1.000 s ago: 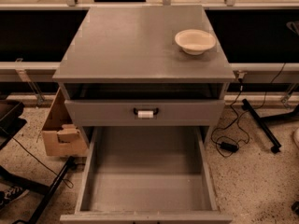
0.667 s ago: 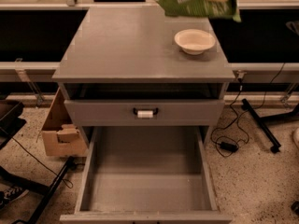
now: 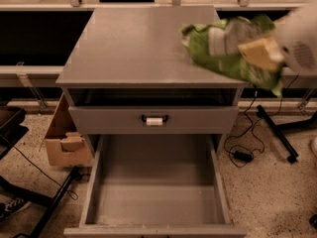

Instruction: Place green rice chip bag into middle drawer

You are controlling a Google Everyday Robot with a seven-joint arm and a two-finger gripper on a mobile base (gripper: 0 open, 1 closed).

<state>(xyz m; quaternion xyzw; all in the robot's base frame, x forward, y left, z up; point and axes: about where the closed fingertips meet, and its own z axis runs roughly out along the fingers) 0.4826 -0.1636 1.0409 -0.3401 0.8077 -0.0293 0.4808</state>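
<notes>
The green rice chip bag (image 3: 225, 51) is crinkled light green with a white patch. It hangs in the air over the right side of the cabinet top (image 3: 133, 43). My gripper (image 3: 285, 48), a white blurred shape at the right edge, is shut on the bag's right end. The middle drawer (image 3: 156, 202) is pulled out at the bottom of the view, with a bare grey floor and side walls. It lies below and to the left of the bag. The cream bowl is hidden behind the bag.
A shut drawer front with a black handle and white tag (image 3: 154, 119) sits above the open drawer. A cardboard box (image 3: 67, 138) stands left of the cabinet. A cable with an adapter (image 3: 242, 155) and a black stand leg (image 3: 277, 133) lie on the floor at right.
The bag and gripper have come down from the top edge toward the camera and right, and now cover the bowl. The drawer has not moved.
</notes>
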